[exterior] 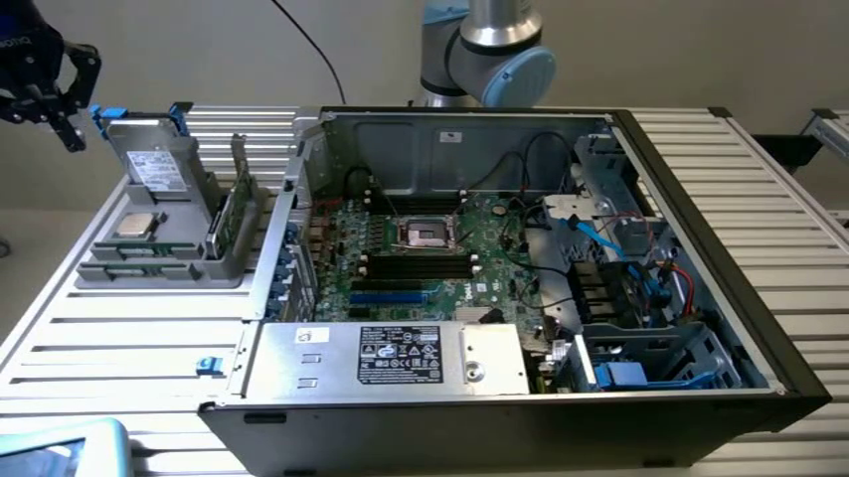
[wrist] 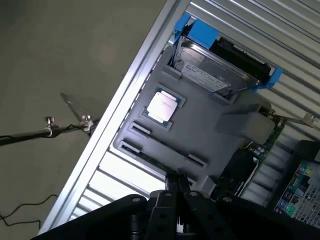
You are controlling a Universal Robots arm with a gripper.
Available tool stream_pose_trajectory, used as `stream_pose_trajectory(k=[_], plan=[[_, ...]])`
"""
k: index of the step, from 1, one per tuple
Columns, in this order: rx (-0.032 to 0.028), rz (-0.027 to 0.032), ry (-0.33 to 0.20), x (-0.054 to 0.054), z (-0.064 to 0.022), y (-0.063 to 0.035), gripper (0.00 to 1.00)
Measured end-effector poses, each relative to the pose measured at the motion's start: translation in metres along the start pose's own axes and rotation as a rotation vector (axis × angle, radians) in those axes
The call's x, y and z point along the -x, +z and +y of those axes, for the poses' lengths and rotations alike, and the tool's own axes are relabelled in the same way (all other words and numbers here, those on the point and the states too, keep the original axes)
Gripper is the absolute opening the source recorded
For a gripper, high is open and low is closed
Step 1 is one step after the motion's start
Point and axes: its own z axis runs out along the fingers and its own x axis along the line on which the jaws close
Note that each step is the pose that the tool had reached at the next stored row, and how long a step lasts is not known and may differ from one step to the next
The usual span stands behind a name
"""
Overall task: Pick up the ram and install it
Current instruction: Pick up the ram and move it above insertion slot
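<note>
Your black gripper (exterior: pixel 54 104) (wrist: pixel 176 184) is clenched on nothing, so nothing is picked yet. The thin green ram stick (exterior: pixel 139 267) (wrist: pixel 150 161) lies in the grey plastic tray (exterior: pixel 166 280) (wrist: pixel 200 125), below and ahead of the gripper. Both grasping and installing remain.

Arm (exterior: pixel 494 48): silver tube, pale-blue joint cap, grey housing. Claw (wrist: pixel 176 186): black.

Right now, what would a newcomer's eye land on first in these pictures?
The open computer case sits in the middle of the exterior view, its green motherboard laid bare. At the exterior view's left stands a grey tray with a blue-framed hard drive and a silver processor chip. The pincer hangs shut and empty by that tray.
</note>
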Motion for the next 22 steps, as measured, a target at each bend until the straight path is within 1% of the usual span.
stream_pose_trajectory(k=[22], plan=[[0.0091, 0.0185, -0.4, 0.0, -0.0001, 0.0001, 0.11]])
